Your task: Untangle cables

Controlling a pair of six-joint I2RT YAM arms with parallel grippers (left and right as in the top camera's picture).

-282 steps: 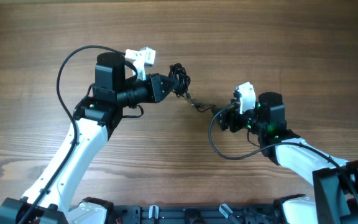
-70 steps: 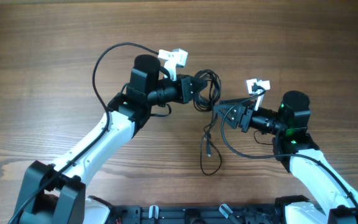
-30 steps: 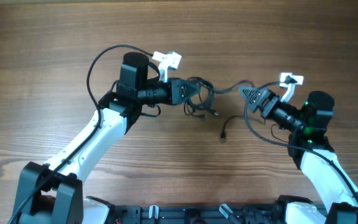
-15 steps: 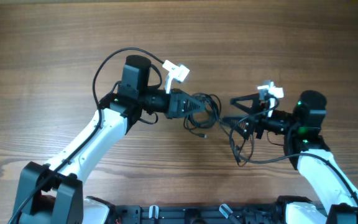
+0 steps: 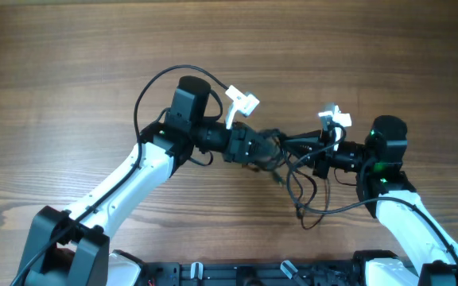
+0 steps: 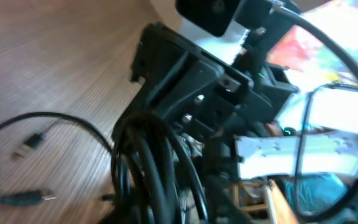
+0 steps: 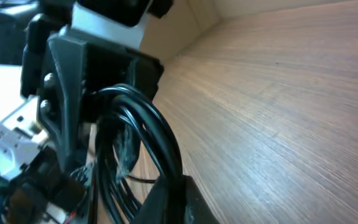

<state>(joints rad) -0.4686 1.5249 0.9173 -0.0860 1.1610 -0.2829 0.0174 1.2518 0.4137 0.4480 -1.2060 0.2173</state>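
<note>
The cables (image 5: 281,149) are a bunch of thin black cords stretched between my two grippers above the middle of the wooden table. My left gripper (image 5: 259,148) has the bundle in its jaws. In the left wrist view the cables (image 6: 157,168) fill the jaw area in a blur, so how the jaws stand does not show. My right gripper (image 5: 307,155) faces it from the right. In the right wrist view the right gripper (image 7: 174,198) is shut on the looping cables (image 7: 146,121). A loose strand with plug ends (image 6: 33,142) hangs above the table.
The thick wire of the left arm (image 5: 153,83) arches over its wrist. The right arm's thick wire (image 5: 324,210) loops through the air beside its gripper. The arms' base rail (image 5: 253,274) runs along the near edge. The table (image 5: 70,63) is bare wood elsewhere.
The right gripper, open half a second ago, has moved left onto the bundle and shut on it. The left arm has shifted right, so the grippers now almost meet.
</note>
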